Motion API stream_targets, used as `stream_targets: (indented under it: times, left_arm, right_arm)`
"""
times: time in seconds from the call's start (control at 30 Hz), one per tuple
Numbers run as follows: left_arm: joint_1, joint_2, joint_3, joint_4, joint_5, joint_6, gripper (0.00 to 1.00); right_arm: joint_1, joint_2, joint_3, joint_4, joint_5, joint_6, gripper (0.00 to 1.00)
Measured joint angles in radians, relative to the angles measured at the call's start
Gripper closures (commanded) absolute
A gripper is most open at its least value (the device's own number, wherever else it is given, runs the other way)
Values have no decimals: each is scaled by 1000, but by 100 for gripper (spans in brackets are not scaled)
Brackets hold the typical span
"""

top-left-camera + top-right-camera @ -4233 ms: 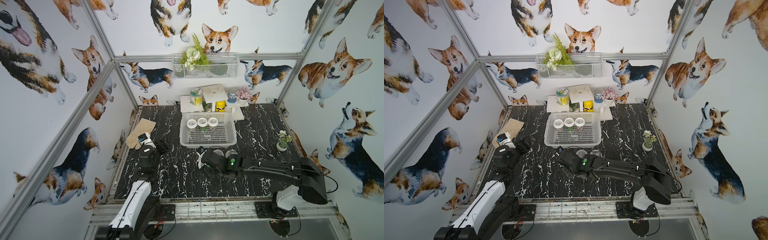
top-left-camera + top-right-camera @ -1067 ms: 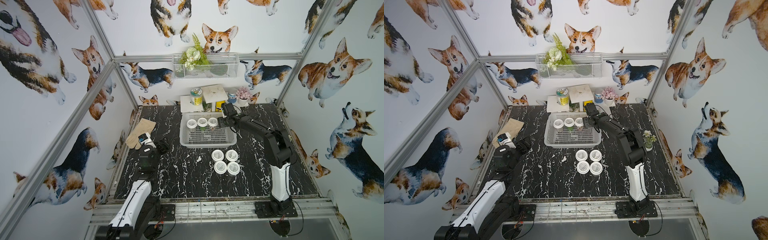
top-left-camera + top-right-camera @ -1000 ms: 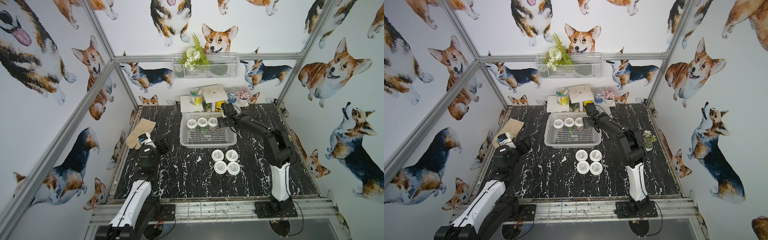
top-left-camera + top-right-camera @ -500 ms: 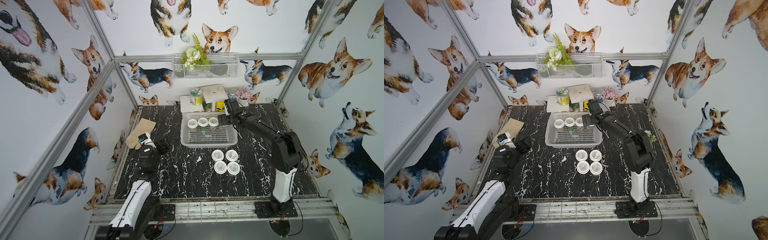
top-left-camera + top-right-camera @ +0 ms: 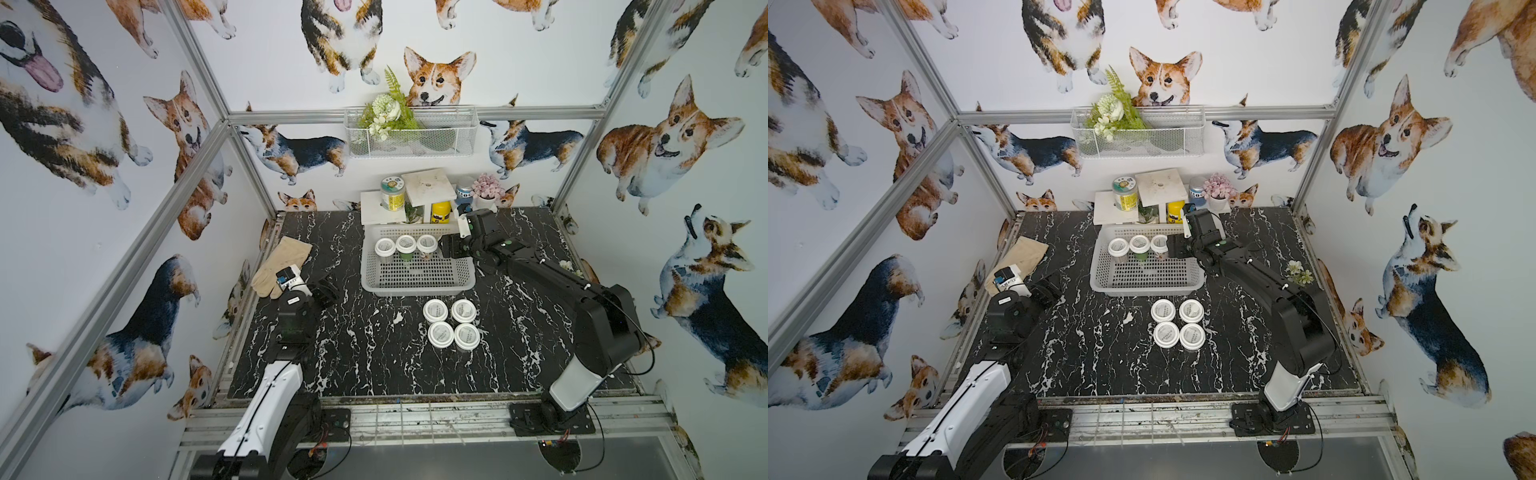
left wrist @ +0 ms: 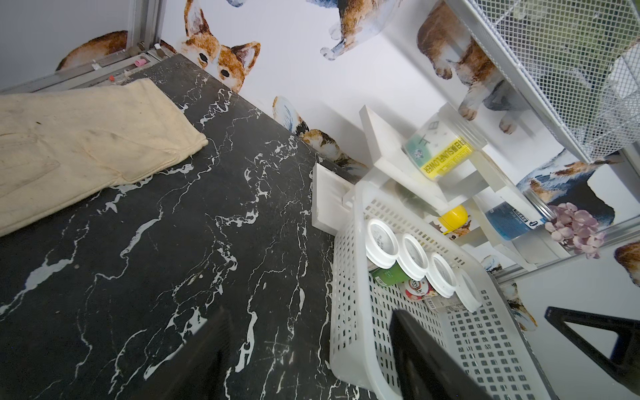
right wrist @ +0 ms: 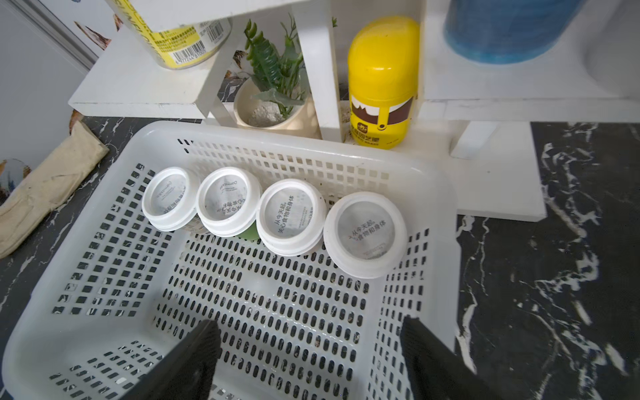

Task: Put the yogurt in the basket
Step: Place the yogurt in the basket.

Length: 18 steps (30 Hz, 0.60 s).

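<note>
Below the right gripper [image 7: 308,332], fingers wide and empty, lies the basket [image 7: 446,214], with four yogurt cups [image 7: 365,235] ranked just ahead. It should rise clear of the rim before fetching the table cups [image 5: 441,334] behind. The left gripper [image 6: 308,322] idles, fingers parted, empty.

Top views look down from high; wrist cameras, apparently low, share the basket [image 7: 446,242].

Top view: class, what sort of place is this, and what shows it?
Probably a robot test cell: aluminium frame around corgi-print walls, left arm and right arm mounted at a marble-look table, yogurt cups laid out.
</note>
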<state>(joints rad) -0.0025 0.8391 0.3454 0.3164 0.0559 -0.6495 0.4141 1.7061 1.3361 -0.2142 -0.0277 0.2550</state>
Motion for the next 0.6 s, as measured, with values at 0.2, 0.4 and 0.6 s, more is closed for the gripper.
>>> stream_targets:
  times: [0.2,0.4,0.6]
  left_arm:
    - [-4,-1,0,0,-1,0,23]
    - [-5,5,0,0,-1,0,23]
    - [-5,5,0,0,-1,0,23]
  right_arm:
    - [0,105,72,32,-81,22,5]
    - [-2,183,131,39,-108,26,4]
    - [-2,222,142,47,-129,30,4]
